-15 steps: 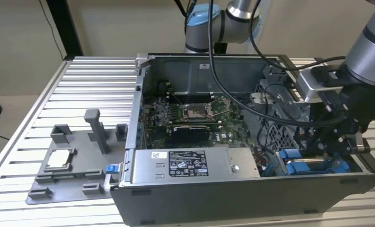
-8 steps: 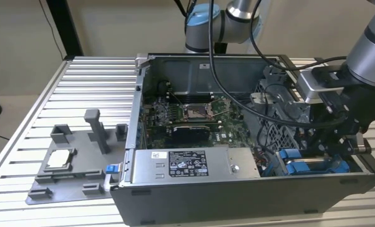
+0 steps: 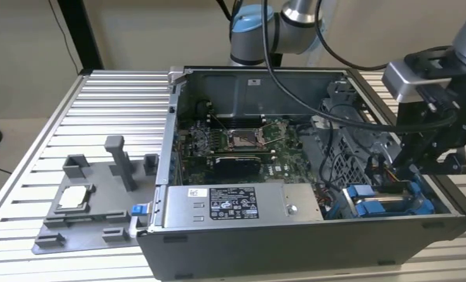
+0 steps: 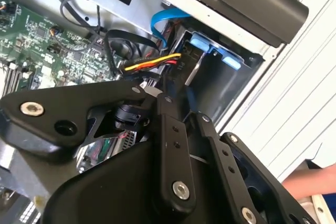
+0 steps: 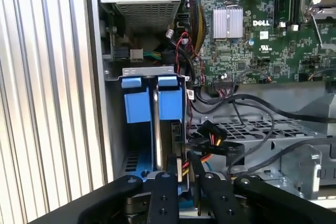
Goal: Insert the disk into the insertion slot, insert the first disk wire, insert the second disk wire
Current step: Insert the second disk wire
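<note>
the claw (image 5: 183, 182) hung low at the drive end of the open pc case (image 3: 296, 247), its two black fingers (image 5: 161, 203) drawn close together on either side of the near edge of the disk (image 5: 169, 145), though whether they truly pinched that edge or only flanked it could not be told. right against the claw, the disk stood on edge in its blue carrier, sunk into the insertion slot (image 5: 113, 129), with two blue tabs (image 5: 149, 82) showing at the slot's far mouth. just beside the fingers, a black plug with red, yellow and black wires (image 5: 212, 141) lay close to the disk's side; it could not be told whether it was seated. in the second wrist view the same coloured wires (image 4: 152, 62) ran beside a blue ribbon cable (image 4: 165, 22), near the slot's grey wall (image 4: 231, 85). room here was tight: the slot walls hemmed the disk on both flanks, and loose black cables (image 5: 252, 103) crossed the perforated cage just past the plug. farther from the claw sat the green motherboard (image 5: 262, 30), which carried white print not reported here, and a finned silver heatsink (image 5: 228, 23). farther again stood the grey power supply box (image 3: 241, 202) with a black-and-white sticker, its print too small to read. well apart, beyond the case wall, the ribbed table (image 3: 100, 106) lay open around a grey fixture tray (image 3: 92, 194).
</note>
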Action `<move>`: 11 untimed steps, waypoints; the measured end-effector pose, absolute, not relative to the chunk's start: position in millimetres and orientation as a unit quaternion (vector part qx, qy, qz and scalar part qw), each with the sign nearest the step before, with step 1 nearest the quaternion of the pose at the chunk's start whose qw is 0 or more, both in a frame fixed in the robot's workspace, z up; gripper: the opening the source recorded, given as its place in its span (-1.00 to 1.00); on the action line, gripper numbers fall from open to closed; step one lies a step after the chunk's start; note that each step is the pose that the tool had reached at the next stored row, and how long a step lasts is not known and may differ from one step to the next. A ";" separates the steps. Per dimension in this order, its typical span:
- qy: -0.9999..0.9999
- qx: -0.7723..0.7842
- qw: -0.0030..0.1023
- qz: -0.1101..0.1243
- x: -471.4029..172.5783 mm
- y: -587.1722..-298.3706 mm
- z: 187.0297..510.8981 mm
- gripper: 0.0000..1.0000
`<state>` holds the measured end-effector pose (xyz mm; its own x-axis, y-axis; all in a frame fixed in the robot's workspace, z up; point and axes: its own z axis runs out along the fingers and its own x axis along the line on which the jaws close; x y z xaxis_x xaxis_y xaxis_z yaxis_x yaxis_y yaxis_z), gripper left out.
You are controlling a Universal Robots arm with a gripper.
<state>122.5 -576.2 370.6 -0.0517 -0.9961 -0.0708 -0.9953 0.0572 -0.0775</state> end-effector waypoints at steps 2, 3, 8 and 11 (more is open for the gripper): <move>0.725 -0.687 0.052 -0.004 122.5 -576.3 379.5 1.00; 0.725 -0.687 0.052 -0.004 122.5 -576.2 382.6 1.00; 0.725 -0.687 0.052 -0.004 122.5 -576.3 382.9 1.00; 0.725 -0.687 0.052 -0.004 122.5 -576.2 383.0 1.00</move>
<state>122.5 -576.2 383.0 -0.0517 -0.9962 -0.0706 -0.9954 0.0571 -0.0775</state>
